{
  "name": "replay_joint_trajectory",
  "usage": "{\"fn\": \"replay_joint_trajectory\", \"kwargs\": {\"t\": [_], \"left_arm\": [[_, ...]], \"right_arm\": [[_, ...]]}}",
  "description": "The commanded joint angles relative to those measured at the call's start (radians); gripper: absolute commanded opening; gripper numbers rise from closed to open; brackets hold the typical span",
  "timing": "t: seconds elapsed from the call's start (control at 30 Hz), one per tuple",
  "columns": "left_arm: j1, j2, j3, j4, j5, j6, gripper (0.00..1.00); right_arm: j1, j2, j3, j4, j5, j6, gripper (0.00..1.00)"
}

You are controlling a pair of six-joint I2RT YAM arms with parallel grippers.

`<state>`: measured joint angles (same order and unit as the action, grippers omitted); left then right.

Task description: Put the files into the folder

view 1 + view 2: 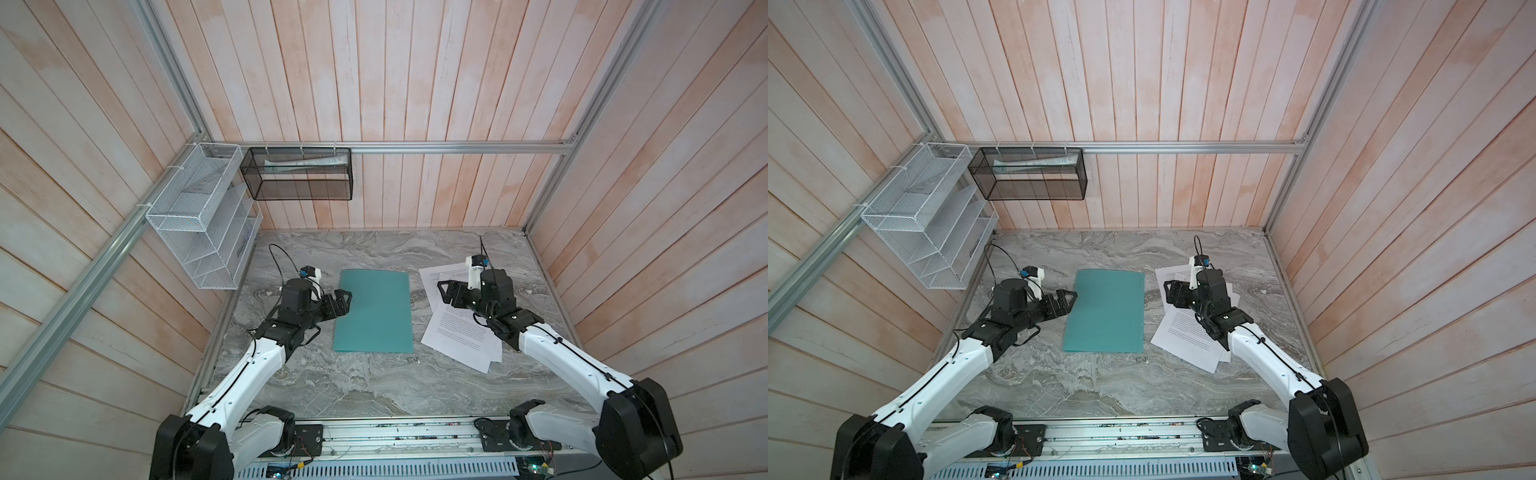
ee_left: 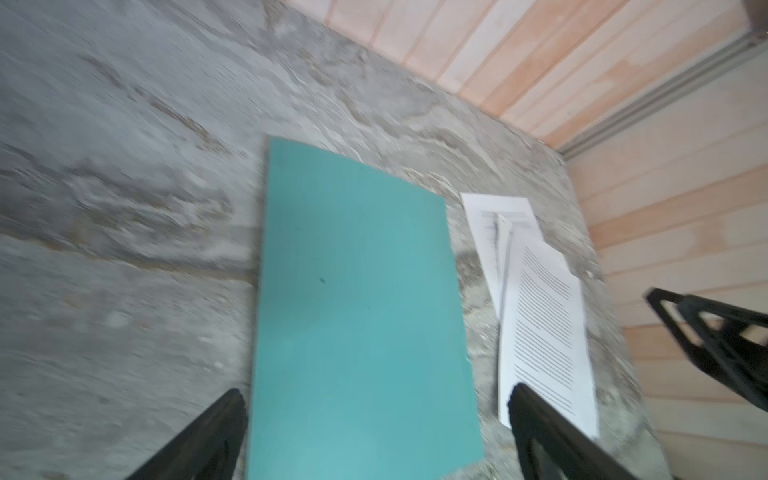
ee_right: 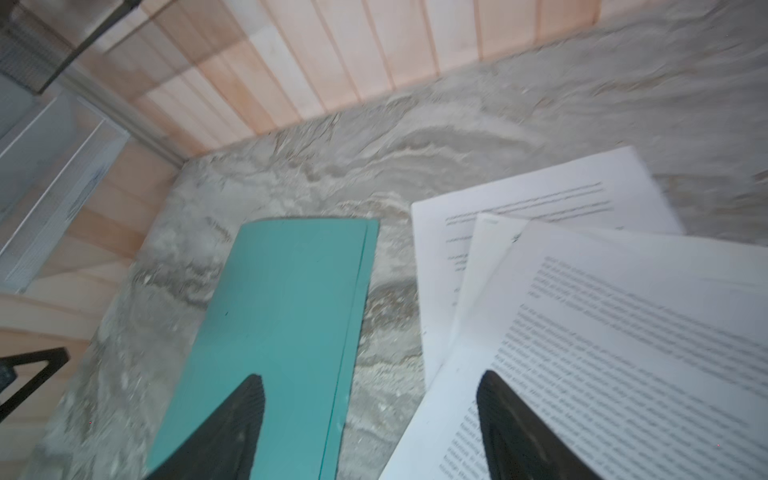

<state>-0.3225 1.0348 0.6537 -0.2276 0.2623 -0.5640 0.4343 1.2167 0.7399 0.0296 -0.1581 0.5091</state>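
Note:
The teal folder (image 1: 374, 311) (image 1: 1106, 311) lies closed and flat on the marble table. To its right, a few white printed files (image 1: 461, 336) (image 1: 1187, 336) are fanned out and overlap. My left gripper (image 1: 341, 303) (image 1: 1065, 301) is open at the folder's left edge; in the left wrist view (image 2: 376, 392) its jaws span the folder (image 2: 357, 311). My right gripper (image 1: 445, 293) (image 1: 1169, 291) hovers open over the left part of the files. In the right wrist view (image 3: 372, 376) one finger is over the folder (image 3: 282, 316), the other over the files (image 3: 602, 332). Nothing is gripped.
A white wire-mesh rack (image 1: 199, 216) hangs on the left wall. A black mesh basket (image 1: 299, 174) with a pale rolled item hangs on the back wall. Wooden walls and aluminium rails (image 1: 457, 147) close in the table (image 1: 374, 386) on three sides.

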Motion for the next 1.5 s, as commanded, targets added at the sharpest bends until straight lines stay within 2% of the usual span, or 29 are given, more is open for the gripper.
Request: {"fn": "replay_joint_trajectory", "kwargs": {"t": [0.0,0.07,0.13,0.27,0.4,0.63,0.8,1.03,1.33,1.47], "left_arm": [[-0.050,-0.129,-0.149,0.013,0.103,-0.249,1.00],[-0.087,-0.219,-0.245,0.118,0.106,-0.385,1.00],[-0.138,-0.304,-0.317,0.167,0.059,-0.486,0.99],[-0.244,-0.443,-0.415,0.198,-0.070,-0.623,0.99],[-0.315,-0.499,-0.489,0.237,-0.153,-0.710,0.98],[-0.376,-0.444,-0.577,0.380,-0.219,-0.794,0.98],[-0.382,-0.438,-0.635,0.449,-0.271,-0.837,0.98],[-0.382,-0.413,-0.677,0.537,-0.336,-0.859,0.97],[-0.382,-0.340,-0.754,0.694,-0.366,-0.906,0.95],[-0.381,-0.343,-0.764,0.684,-0.381,-0.905,0.94]], "right_arm": [[0.017,0.027,-0.036,0.026,-0.192,0.095,0.75],[0.021,0.060,-0.061,0.091,-0.233,0.126,0.73],[0.024,0.102,-0.063,0.130,-0.273,0.136,0.71],[0.029,0.164,-0.070,0.217,-0.334,0.165,0.69],[0.029,0.236,-0.062,0.289,-0.403,0.184,0.68],[0.029,0.356,-0.045,0.433,-0.475,0.244,0.66],[0.030,0.421,-0.047,0.525,-0.514,0.299,0.64],[0.030,0.444,-0.045,0.540,-0.520,0.303,0.62],[0.030,0.487,-0.017,0.547,-0.532,0.313,0.58],[0.030,0.494,-0.014,0.553,-0.534,0.318,0.57]]}}
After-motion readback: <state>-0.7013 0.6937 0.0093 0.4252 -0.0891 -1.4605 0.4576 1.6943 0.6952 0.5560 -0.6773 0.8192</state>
